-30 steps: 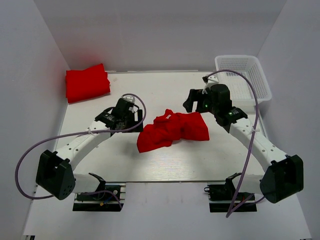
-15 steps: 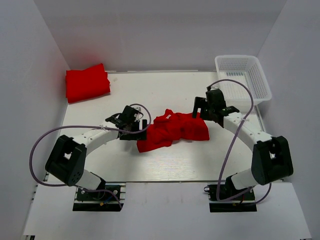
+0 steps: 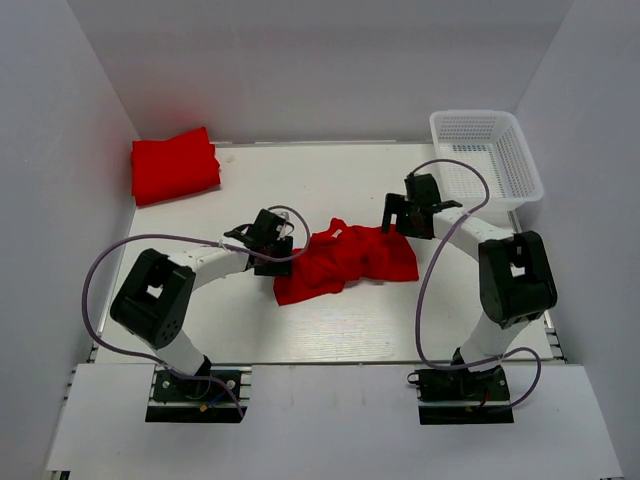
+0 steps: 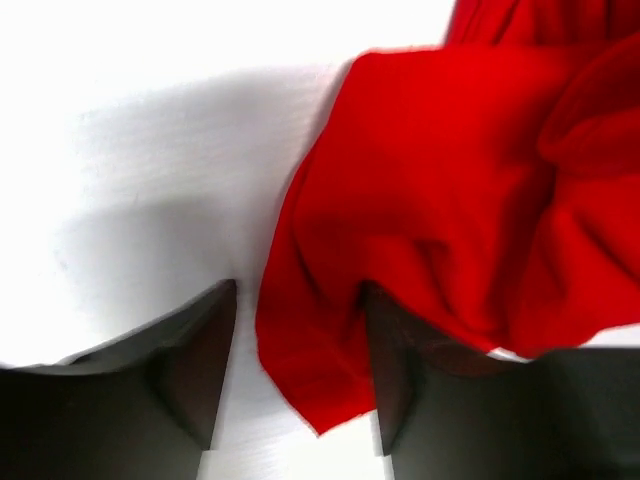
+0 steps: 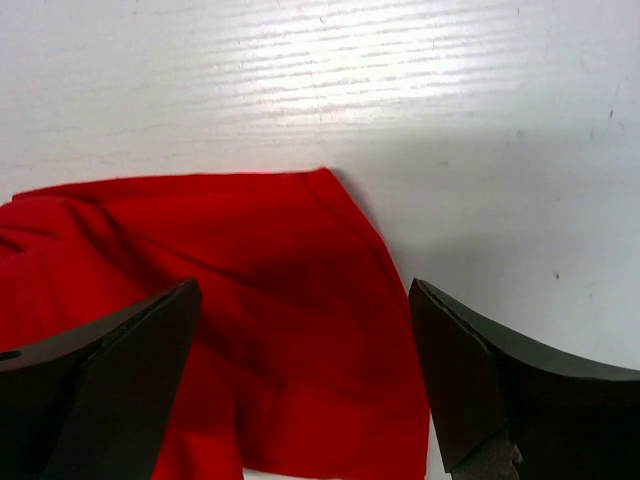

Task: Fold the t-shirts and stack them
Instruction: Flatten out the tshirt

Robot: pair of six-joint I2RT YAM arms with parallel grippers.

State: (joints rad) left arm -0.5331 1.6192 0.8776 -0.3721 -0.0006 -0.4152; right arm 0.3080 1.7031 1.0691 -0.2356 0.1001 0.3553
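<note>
While the crumpled t-shirt (image 3: 350, 262) lies on the counter (image 3: 330, 325), left gripper (image 3: 282, 260) at 9 o'clock and right gripper (image 3: 393, 224) at 1 o'clock straddle its edges, fingers (image 4: 190, 365) wide, evidently to spread it.

The crumpled red cloth t-shirt (image 3: 345, 262) at centre is soft, matt and creased, like the folded red cloth t-shirt (image 3: 174, 166) at ten o'clock. The white mesh basket (image 3: 500, 140) at two o'clock looks like smooth plastic; the white tabletop (image 5: 300, 70) shows fine streaked grain with a slight sheen.
</note>
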